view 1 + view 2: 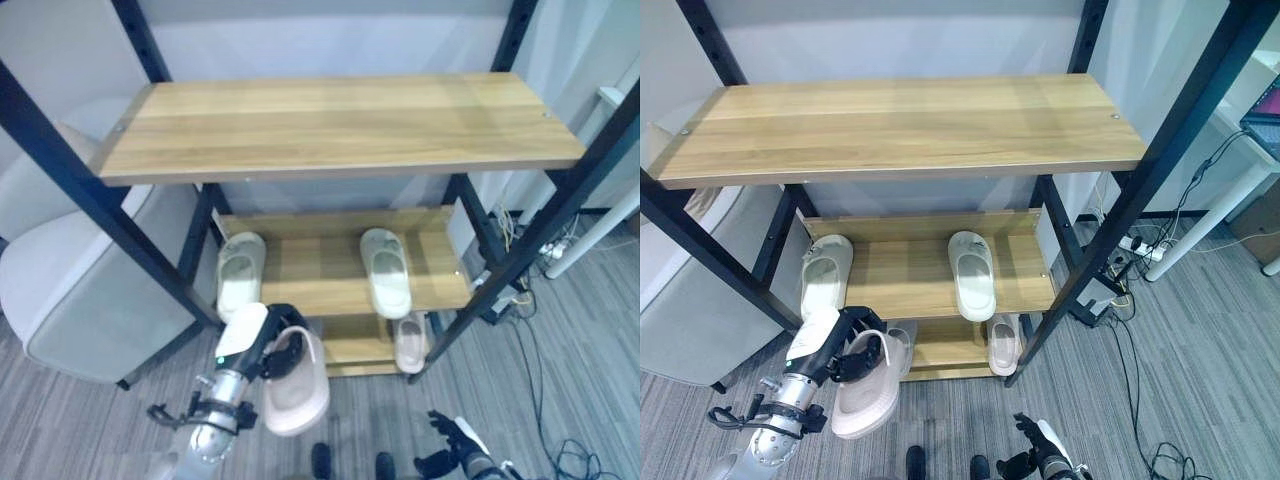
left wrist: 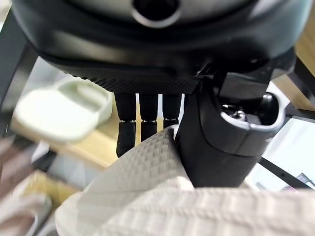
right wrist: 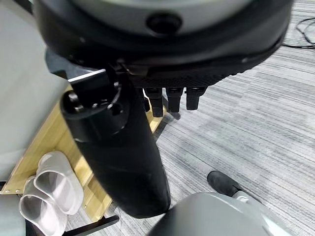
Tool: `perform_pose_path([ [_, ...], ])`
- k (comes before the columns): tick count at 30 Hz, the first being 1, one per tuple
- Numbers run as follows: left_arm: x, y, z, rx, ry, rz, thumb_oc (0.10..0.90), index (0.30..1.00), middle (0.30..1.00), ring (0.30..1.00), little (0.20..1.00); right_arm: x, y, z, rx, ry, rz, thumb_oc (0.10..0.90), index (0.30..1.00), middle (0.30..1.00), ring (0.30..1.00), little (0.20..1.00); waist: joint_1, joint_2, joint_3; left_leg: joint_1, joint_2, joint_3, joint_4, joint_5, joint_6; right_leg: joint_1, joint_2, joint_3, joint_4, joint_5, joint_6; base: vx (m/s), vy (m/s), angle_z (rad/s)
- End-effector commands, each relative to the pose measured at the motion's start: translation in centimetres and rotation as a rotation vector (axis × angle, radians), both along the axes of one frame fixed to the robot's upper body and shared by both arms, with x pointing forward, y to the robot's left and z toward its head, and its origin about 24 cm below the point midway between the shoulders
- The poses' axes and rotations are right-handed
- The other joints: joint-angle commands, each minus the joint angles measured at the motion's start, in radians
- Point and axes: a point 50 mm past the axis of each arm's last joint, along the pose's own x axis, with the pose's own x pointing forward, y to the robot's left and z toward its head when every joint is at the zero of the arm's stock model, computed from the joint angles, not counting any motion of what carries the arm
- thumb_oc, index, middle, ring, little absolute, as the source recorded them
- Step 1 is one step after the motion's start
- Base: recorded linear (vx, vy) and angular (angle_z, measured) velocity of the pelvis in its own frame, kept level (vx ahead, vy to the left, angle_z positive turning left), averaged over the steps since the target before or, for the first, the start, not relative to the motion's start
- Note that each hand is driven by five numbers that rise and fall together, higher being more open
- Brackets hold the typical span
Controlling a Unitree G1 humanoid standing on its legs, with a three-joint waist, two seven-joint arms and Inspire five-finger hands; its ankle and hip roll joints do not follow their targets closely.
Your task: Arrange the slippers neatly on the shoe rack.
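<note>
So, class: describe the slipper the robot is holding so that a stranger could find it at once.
Start at the wooden shoe rack with its black frame. Look in front of its lower left corner, where the left hand grips a pale pinkish slipper above the grey floor. Unlike the other slippers, it rests on no shelf.

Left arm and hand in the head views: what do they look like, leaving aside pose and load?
The left hand is dark with a white cover on its back and black fingers. Its forearm is silver-grey metal with black fittings, and a small green light glows at the wrist.
</note>
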Motion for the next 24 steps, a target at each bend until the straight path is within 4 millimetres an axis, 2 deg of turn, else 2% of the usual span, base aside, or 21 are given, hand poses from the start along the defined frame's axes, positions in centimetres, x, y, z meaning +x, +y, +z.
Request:
perform_pose_path([
  [1, 2.2, -2.4, 4.0, -0.106, -0.208, -0.154, 0.4, 0.3, 0.3, 0.3, 0.3, 1.2, -0.4, 0.5, -0.002, -0.062, -0.006, 0.8, 0.9, 0.9, 0.9, 0.9, 0.001, -0.018, -0.015, 0.066, 0.033, -0.039, 0.113, -0.199, -0.015, 0.009, -0.019, -0.023, 0.09, -0.138, 0.041, 0.0, -0.023, 0.05],
  [4, 2.8, -3.2, 3.0, -0.095, -0.157, -0.189, 0.4, 0.3, 0.3, 0.3, 0.3, 1.9, -0.4, 0.5, -0.009, -0.066, -0.007, 0.8, 0.9, 0.9, 0.9, 0.9, -0.002, -0.023, 0.01, 0.056, 0.037, -0.042, 0.145, -0.207, -0.015, -0.012, -0.016, -0.027, 0.151, -0.157, 0.036, -0.05, -0.034, 0.09],
  [8, 3.9, -5.0, 1.9, -0.125, -0.109, -0.233, 0.4, 0.3, 0.3, 0.3, 0.3, 3.3, 0.0, 0.9, -0.016, -0.102, 0.009, 0.8, 0.9, 0.9, 0.9, 0.9, -0.011, -0.034, 0.086, -0.006, 0.038, -0.048, 0.23, -0.227, -0.018, -0.084, -0.005, -0.03, 0.239, -0.18, 0.029, -0.11, -0.038, 0.04],
  [9, 4.0, -5.1, 1.9, -0.125, -0.113, -0.234, 0.4, 0.3, 0.3, 0.3, 0.3, 3.5, -0.1, 1.0, -0.016, -0.106, 0.007, 0.8, 0.9, 0.9, 0.9, 0.9, -0.01, -0.033, 0.088, -0.014, 0.038, -0.05, 0.238, -0.23, -0.018, -0.091, -0.006, -0.031, 0.247, -0.184, 0.029, -0.27, -0.072, 0.03],
  [10, 5.0, -6.0, 1.6, -0.113, -0.123, -0.241, 0.4, 0.3, 0.3, 0.3, 0.3, 4.7, 0.2, 1.6, -0.014, -0.149, 0.011, 0.8, 0.9, 0.9, 0.9, 0.9, -0.016, -0.042, 0.141, -0.101, 0.048, -0.056, 0.329, -0.243, -0.019, -0.174, -0.003, -0.033, 0.339, -0.2, 0.02, -0.23, -0.075, 0.02],
  [12, 5.8, -6.8, 1.4, -0.095, -0.134, -0.244, 0.4, 0.3, 0.3, 0.3, 0.3, 5.3, 0.3, 1.8, -0.012, -0.171, 0.005, 0.8, 0.9, 0.9, 0.9, 0.9, -0.02, -0.048, 0.163, -0.171, 0.057, -0.064, 0.399, -0.263, -0.016, -0.244, 0.003, -0.036, 0.422, -0.231, 0.014, -0.22, -0.086, 0.1],
  [13, 6.3, -7.7, 1.5, -0.077, -0.165, -0.26, 0.4, 0.3, 0.3, 0.3, 0.3, 5.7, 0.4, 2.0, -0.015, -0.186, 0.004, 0.8, 0.9, 0.9, 0.9, 0.9, -0.024, -0.057, 0.172, -0.259, 0.065, -0.071, 0.5, -0.298, -0.013, -0.323, -0.003, -0.04, 0.522, -0.263, 0.008, -0.17, -0.068, 0.12],
  [14, 6.7, -8.2, 1.6, -0.066, -0.183, -0.263, 0.4, 0.3, 0.3, 0.3, 0.3, 5.9, 0.5, 2.0, -0.017, -0.192, 0.006, 0.8, 0.9, 0.9, 0.9, 0.9, -0.028, -0.059, 0.174, -0.297, 0.071, -0.072, 0.535, -0.31, -0.013, -0.361, -0.007, -0.04, 0.552, -0.276, 0.007, -0.17, -0.058, 0.11],
  [16, 7.5, -9.3, 2.2, -0.051, -0.248, -0.275, 0.4, 0.3, 0.3, 0.3, 0.3, 6.4, 0.7, 2.3, -0.029, -0.209, 0.018, 0.8, 0.9, 0.9, 0.9, 0.9, -0.031, -0.059, 0.183, -0.388, 0.075, -0.079, 0.644, -0.347, -0.005, -0.451, -0.019, -0.039, 0.643, -0.301, 0.001, -0.16, -0.024, 0.09],
  [17, 8.1, -9.8, 3.2, -0.049, -0.323, -0.265, 0.4, 0.3, 0.3, 0.3, 0.3, 6.7, 0.7, 2.4, -0.048, -0.22, 0.028, 0.8, 0.9, 0.9, 0.9, 0.9, -0.033, -0.06, 0.201, -0.453, 0.078, -0.08, 0.729, -0.377, 0.006, -0.526, -0.02, -0.036, 0.73, -0.324, -0.009, -0.14, -0.008, 0.06],
  [19, 8.4, -10.1, 4.0, -0.051, -0.372, -0.262, 0.4, 0.3, 0.3, 0.3, 0.3, 7.0, 0.7, 2.5, -0.054, -0.235, 0.026, 0.8, 0.9, 0.9, 0.9, 0.9, -0.034, -0.06, 0.206, -0.5, 0.079, -0.085, 0.785, -0.399, 0.012, -0.576, -0.019, -0.031, 0.773, -0.344, -0.012, -0.09, -0.001, -0.02],
  [21, 8.9, -10.7, 4.9, -0.05, -0.442, -0.251, 0.4, 0.3, 0.3, 0.3, 0.3, 7.2, 0.7, 2.6, -0.066, -0.241, 0.026, 0.8, 0.9, 0.9, 0.9, 0.9, -0.036, -0.057, 0.211, -0.588, 0.092, -0.078, 0.912, -0.454, 0.028, -0.667, -0.011, -0.025, 0.878, -0.379, -0.013, -0.07, 0.017, -0.11],
  [24, 9.7, -11.5, 7.4, -0.059, -0.589, -0.244, 0.4, 0.3, 0.3, 0.3, 0.3, 8.0, 0.5, 3.1, -0.083, -0.285, 0.019, 0.8, 0.9, 0.9, 0.9, 0.9, -0.042, -0.052, 0.23, -0.707, 0.1, -0.069, 1.064, -0.512, 0.049, -0.802, 0.009, -0.018, 1.007, -0.423, -0.013, -0.07, 0.035, -0.17],
])
